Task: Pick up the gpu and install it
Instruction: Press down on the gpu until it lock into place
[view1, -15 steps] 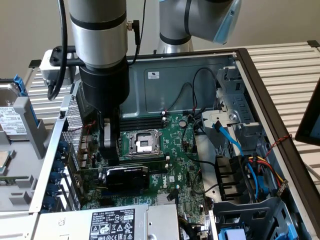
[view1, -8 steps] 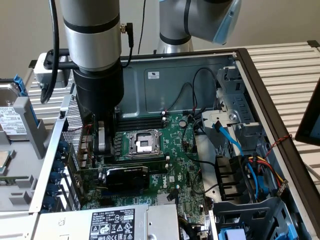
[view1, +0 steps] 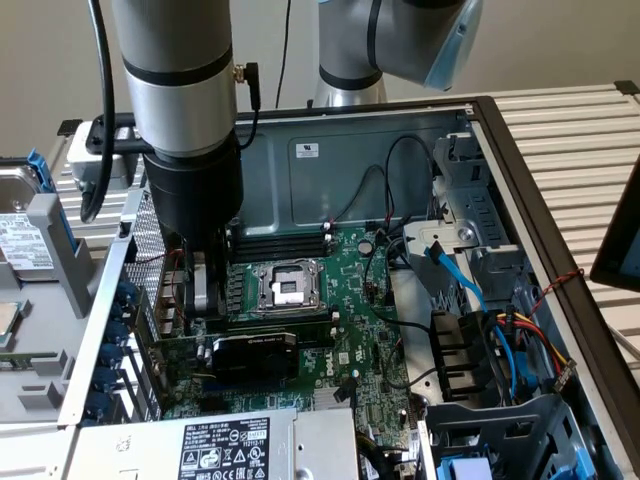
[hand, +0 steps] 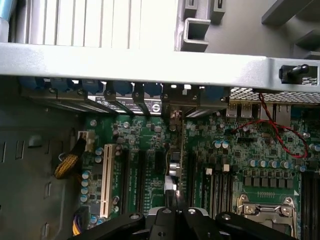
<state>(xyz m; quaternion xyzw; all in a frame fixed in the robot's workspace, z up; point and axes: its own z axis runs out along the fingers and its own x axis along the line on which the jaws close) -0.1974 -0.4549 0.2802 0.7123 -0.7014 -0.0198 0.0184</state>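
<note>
Gripper is seen low inside the open computer case, hung just above the rear end of the graphics card; whether it is clamped on the card or released cannot be told from either view

From the exterior view, the card is seen standing on edge on the motherboard, just in front of the empty processor socket, its black fan cover turned toward the camera. It appears to be level with the board, so it is judged to be in or right at its slot, though full seating cannot be confirmed

In the wrist view, the card is seen edge-on as a thin strip running out from the gripper toward the row of blue clips at the case's rear wall. That line-up is likely deliberate: the metal end plate has to meet the rear opening while the lower edge meets the slot. A white slot is left free nearby, and the socket is kept well clear of the arm
</note>
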